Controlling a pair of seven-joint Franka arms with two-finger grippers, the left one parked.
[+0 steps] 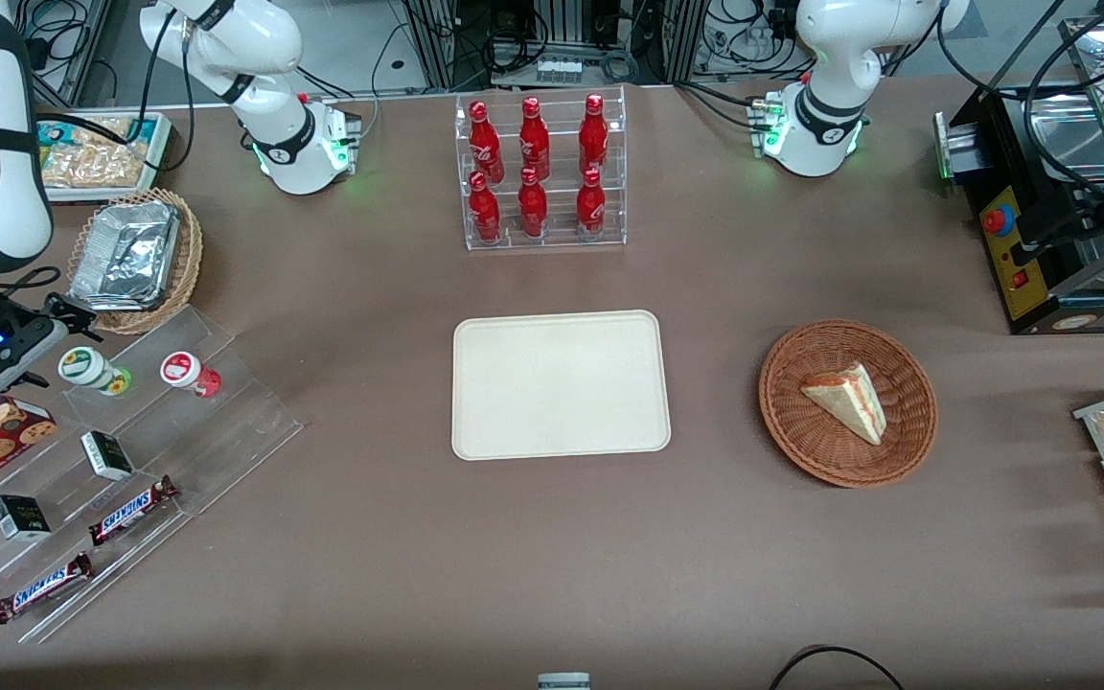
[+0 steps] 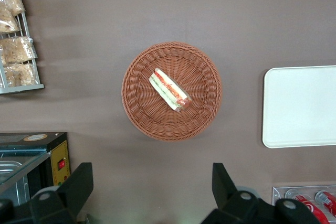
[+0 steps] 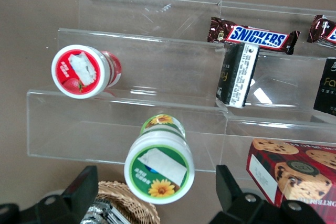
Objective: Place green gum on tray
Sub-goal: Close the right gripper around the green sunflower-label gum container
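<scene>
I see green gum canister with white lid (image 1: 92, 370) on clear acrylic stepped shelf (image 1: 169, 422), lower left of front frame, ungrasped. My gripper (image 3: 157, 203) hovers above it, fingers apart. Cream rectangular tray (image 1: 560, 385) mid-frame, bare. Grasp, carry, placement all remain.

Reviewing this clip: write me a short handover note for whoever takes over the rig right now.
Gripper: open, empty, poised well above the green gum, fingers apart, not touching.
Green gum: standing on the top step of the clear stepped display, beside the red-lidded canister, at the working arm's end of the table.
Tray: mid-table, nothing on it.
Done: approach only.
Left: close on the green gum, lift it, carry it to the tray, set it down, release.
</scene>
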